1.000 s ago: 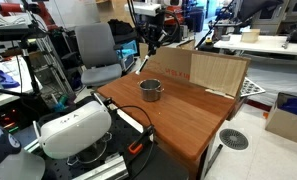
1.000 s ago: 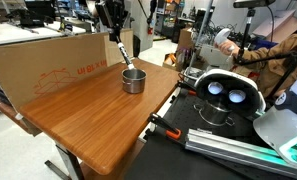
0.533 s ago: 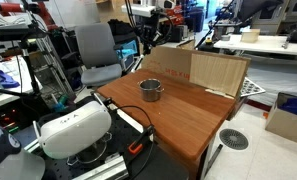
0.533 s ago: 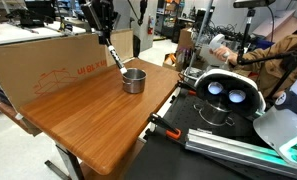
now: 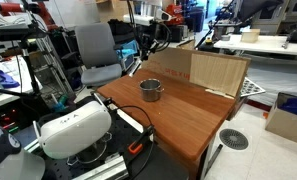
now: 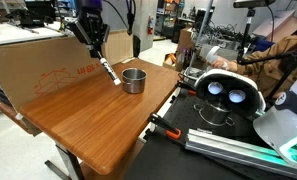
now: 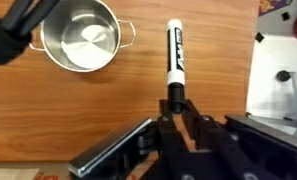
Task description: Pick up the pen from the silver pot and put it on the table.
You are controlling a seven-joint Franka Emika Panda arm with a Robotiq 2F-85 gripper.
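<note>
Gripper (image 7: 175,102): fingers are clamped on one end of the pen; most of the shaft sticks out past the fingertips.
Pen (image 7: 173,55): out of the pot, held tilted over the table just beside the pot. It is not yet lying on the wood. Its free tip is clear of the wood.
Pot (image 7: 81,35): upright, nothing inside, side handle pointing toward the pen.
Table (image 6: 98,125): bare wood lies under and in front of the pen.
Risk, end grip: you hold the pen by one end only. A quick wrist turn could make it pivot or slip out.
Risk, tip jam: lowering with the pen steeply tilted could press the tip into the wood and lever it free.
Risk, high release: a round shaft dropped from above will likely bounce and roll.
Risk, pot strike: a swing toward the pot could knock it.
Board (image 6: 38,60): stands upright behind the gripper, so allow clearance.
</note>
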